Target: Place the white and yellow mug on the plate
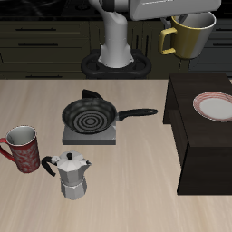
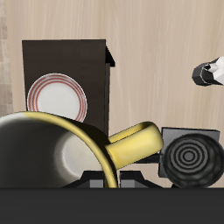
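Observation:
The white and yellow mug (image 1: 193,36) hangs high in the air, farther back than the plate, with its yellow loop handle (image 1: 168,41) sticking out sideways. My gripper (image 1: 190,18) is shut on its upper rim. The wrist view looks into the mug's pale inside (image 2: 61,162), with the handle (image 2: 136,144) beside it. The small white plate (image 1: 217,106) with a red-pink ringed rim lies on a dark raised block (image 1: 195,136), nearer the table's front edge than the mug. In the wrist view the plate (image 2: 57,98) shows just past the mug's rim. The fingertips show at the bottom of the wrist view.
A black frying pan (image 1: 91,116) sits on a grey burner plate mid-table, its handle pointing toward the dark block. A red patterned mug (image 1: 24,149) and a metal moka pot (image 1: 72,174) stand near the front edge. The robot's base (image 1: 116,54) is at the back.

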Controlling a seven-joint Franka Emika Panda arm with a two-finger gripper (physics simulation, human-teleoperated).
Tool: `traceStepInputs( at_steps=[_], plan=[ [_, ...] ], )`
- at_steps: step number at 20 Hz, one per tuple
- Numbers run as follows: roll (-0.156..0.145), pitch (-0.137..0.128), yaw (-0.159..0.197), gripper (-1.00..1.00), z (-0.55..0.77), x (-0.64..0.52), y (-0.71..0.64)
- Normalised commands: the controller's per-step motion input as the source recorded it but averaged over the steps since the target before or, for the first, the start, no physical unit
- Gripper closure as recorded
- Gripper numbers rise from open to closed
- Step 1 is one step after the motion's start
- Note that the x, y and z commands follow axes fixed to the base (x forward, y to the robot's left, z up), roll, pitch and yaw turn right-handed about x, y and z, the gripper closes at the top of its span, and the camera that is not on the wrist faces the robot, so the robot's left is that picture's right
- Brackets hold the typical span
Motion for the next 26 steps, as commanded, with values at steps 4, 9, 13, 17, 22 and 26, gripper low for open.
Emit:
traceStepInputs(
  at_steps=[4, 9, 13, 17, 22, 26],
  plan=[
    [-0.010, -0.027, 0.001, 1.00, 0.08, 0.20, 0.20],
    [-0.026, 0.004, -0.014, 1.00, -0.02, 0.24, 0.23],
    [0.005, -0.003, 0.015, 1.00, -0.11, 0.16, 0.28],
    [0.012, 0.011, 0.019, 1.00, -0.13, 0.13, 0.25],
    [0.016, -0.004, 0.036, 1.00, -0.10, 0.08, 0.23],
    [0.012, -0.023, 0.023, 1.00, 0.06, 0.07, 0.15]
  ],
)
